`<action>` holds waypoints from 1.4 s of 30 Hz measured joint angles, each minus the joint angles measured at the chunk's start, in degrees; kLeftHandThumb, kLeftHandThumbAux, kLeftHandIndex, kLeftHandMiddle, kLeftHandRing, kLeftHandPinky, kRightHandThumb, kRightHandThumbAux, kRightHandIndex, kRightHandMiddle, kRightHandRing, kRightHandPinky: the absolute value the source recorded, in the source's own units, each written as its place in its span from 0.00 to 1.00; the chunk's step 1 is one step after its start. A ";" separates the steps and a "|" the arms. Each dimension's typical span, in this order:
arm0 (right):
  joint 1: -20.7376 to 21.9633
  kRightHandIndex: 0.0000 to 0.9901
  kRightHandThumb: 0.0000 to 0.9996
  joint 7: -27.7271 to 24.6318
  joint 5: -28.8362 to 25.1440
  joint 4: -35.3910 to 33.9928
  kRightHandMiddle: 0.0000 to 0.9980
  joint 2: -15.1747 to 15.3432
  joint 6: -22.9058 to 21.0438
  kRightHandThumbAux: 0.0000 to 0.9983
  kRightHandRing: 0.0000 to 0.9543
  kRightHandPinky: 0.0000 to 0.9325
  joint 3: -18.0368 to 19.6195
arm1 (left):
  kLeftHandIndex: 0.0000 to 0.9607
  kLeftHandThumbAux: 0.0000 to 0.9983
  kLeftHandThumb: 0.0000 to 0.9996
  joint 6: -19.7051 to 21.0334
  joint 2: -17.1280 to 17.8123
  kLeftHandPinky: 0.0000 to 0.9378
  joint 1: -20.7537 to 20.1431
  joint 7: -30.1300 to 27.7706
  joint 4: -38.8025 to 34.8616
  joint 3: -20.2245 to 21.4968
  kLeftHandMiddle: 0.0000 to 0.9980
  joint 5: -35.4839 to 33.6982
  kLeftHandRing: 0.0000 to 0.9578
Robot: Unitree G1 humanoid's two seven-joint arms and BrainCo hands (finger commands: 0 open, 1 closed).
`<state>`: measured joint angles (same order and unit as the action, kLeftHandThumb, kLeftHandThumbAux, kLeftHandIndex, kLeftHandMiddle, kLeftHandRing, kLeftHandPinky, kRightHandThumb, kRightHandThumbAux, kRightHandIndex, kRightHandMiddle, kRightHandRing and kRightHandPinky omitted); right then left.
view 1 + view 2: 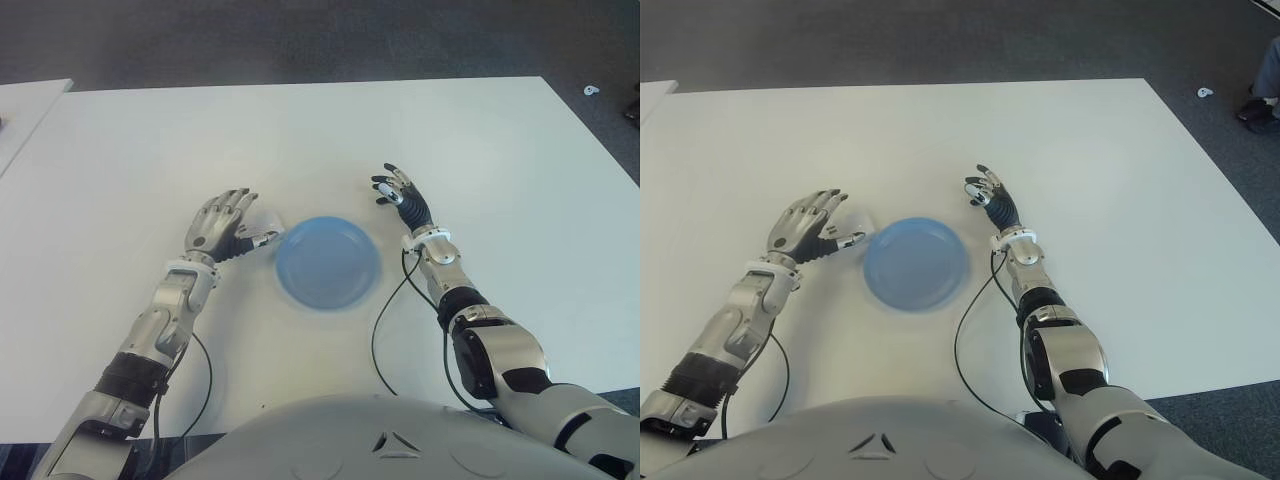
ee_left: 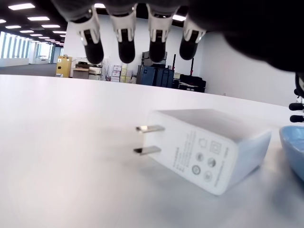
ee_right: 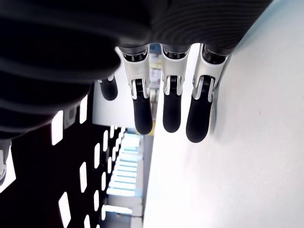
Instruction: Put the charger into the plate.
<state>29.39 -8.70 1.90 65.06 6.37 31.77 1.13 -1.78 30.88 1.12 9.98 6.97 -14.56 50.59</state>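
You have one white charger lying flat on the bench, just left of the one blue plate. Its long axis runs left to right, with its two prongs pointing left, away from the plate. The plate holds nothing. Your left hand hovers over the charger, fingers spread and holding nothing. Your right hand shows just beyond the plate's right edge, fingers extended and empty.
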 measured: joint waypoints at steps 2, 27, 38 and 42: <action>0.00 0.02 0.00 0.00 0.00 0.00 0.26 -0.03 0.00 0.41 0.24 0.15 0.00 | 0.00 0.15 0.32 -0.96 0.01 0.00 -0.17 0.26 1.51 -0.10 0.00 -0.12 0.00; -0.27 0.03 0.00 -0.19 0.00 -0.50 0.27 -0.22 0.00 0.41 0.25 0.16 -0.02 | 0.00 0.17 0.33 -10.49 0.53 0.00 -9.73 3.16 21.08 -2.32 0.00 -2.81 0.00; -0.78 0.03 0.00 -0.19 -0.01 -1.20 0.26 -0.18 0.00 0.41 0.25 0.17 -0.03 | 0.00 0.16 0.32 -10.65 0.53 0.00 -11.35 3.14 23.62 -3.06 0.00 -3.48 0.00; -0.98 0.03 0.00 -0.19 -0.01 -1.54 0.26 -0.20 0.00 0.42 0.25 0.17 -0.03 | 0.00 0.16 0.32 -10.66 0.53 0.00 -11.99 3.14 24.31 -3.47 0.00 -3.72 0.00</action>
<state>28.42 -8.89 1.89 63.52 6.17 31.77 1.11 -12.45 31.41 -10.87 13.11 31.28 -18.03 46.86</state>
